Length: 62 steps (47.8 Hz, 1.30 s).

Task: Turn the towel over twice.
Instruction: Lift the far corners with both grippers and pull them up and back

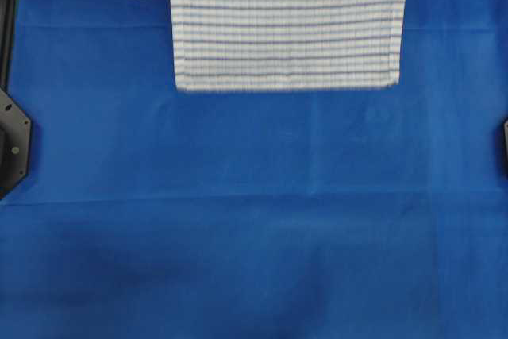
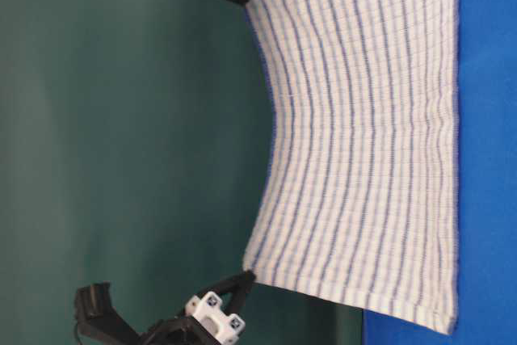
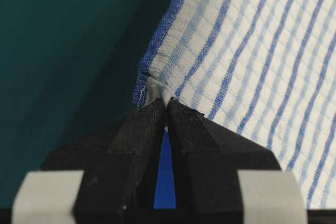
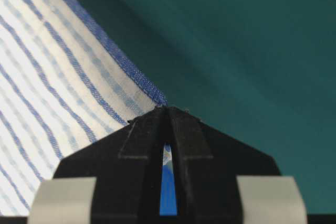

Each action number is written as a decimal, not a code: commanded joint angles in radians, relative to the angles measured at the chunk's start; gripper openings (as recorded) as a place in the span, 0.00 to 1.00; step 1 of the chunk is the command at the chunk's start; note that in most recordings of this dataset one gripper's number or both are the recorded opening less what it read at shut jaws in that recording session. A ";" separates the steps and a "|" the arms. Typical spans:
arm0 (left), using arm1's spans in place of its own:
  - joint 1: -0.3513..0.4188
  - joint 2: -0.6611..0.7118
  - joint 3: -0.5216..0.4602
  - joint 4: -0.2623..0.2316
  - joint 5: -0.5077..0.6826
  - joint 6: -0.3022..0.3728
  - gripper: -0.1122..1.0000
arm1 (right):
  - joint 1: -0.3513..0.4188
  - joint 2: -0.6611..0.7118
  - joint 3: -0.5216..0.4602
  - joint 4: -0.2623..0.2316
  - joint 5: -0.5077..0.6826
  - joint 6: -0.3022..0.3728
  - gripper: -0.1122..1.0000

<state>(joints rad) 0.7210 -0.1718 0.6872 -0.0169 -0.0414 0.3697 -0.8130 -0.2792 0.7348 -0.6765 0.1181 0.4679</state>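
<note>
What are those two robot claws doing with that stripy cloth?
The two black robot arms are holding up the white woven towel with dark-blue and light-blue stripes like a curtain. The left gripper is pinched shut on one top corner and the right gripper is pinched shut on the other. The towel hangs between them, sagging a little in the middle, and its bottom edge reaches down to the plain blue table covering. They are partway through flipping it over.

— What covers my worktop (image 1: 238, 260)?
— A plain blue cloth, faintly creased.
— Anything resting on it?
— The striped towel's (image 1: 286, 29) lower hem meets it at the far edge.
</note>
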 commanded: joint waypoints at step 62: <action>-0.302 -0.413 0.253 -0.006 -0.008 -0.069 0.12 | 0.437 -0.465 0.123 0.109 0.353 0.023 0.14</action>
<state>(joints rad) 0.4510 -0.5691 0.9373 -0.0199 -0.0476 0.3068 -0.4341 -0.7409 0.8544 -0.6013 0.4510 0.4878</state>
